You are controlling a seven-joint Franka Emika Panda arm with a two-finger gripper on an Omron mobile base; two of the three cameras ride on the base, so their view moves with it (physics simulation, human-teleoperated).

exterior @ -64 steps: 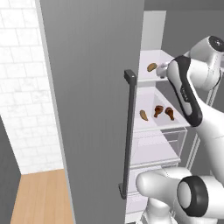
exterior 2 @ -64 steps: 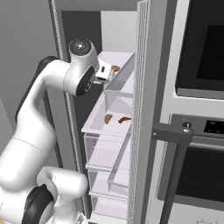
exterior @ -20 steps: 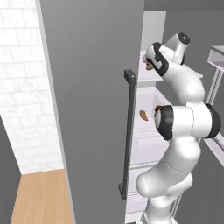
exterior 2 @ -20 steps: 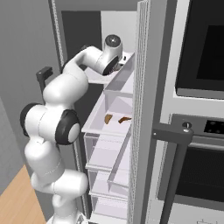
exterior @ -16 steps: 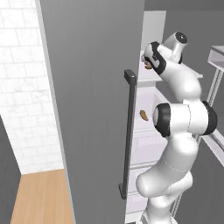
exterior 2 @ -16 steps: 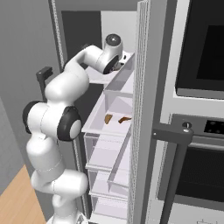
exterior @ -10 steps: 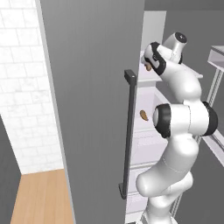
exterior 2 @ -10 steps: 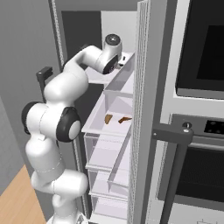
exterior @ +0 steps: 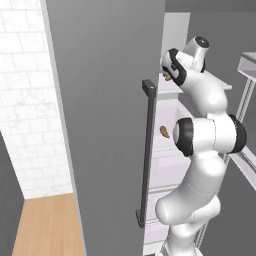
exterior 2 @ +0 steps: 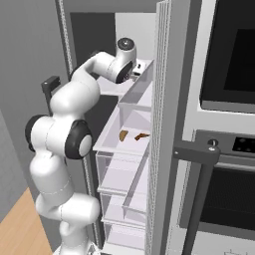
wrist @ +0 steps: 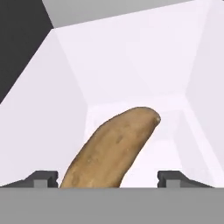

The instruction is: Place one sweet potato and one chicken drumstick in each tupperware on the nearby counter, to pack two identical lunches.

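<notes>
My gripper (wrist: 108, 178) is inside the fridge's top shelf, open, with a fingertip (wrist: 43, 178) on either side of a tan sweet potato (wrist: 116, 146). The potato lies on the pale shelf floor, pointing away from me, and a gap shows on its right side. From the base, the hand (exterior: 168, 74) (exterior 2: 134, 73) sits at that top shelf. One shelf below lie a second sweet potato (exterior 2: 123, 134) (exterior: 163, 131) and two dark red-brown chicken drumsticks (exterior 2: 142, 136). The tupperware and the counter are out of view.
The open grey fridge door with its dark vertical handle (exterior: 146, 150) stands close on the arm's left. A clear door-bin wall (exterior 2: 137, 97) borders the shelves. A wall oven with a bar handle (exterior 2: 196, 154) is to the right. Wood floor (exterior: 45, 225) shows low left.
Three seconds ago the hand was already at the top shelf; the arm has since swung into a new pose, with the hand still at that shelf. Over the last second it has hardly moved.
</notes>
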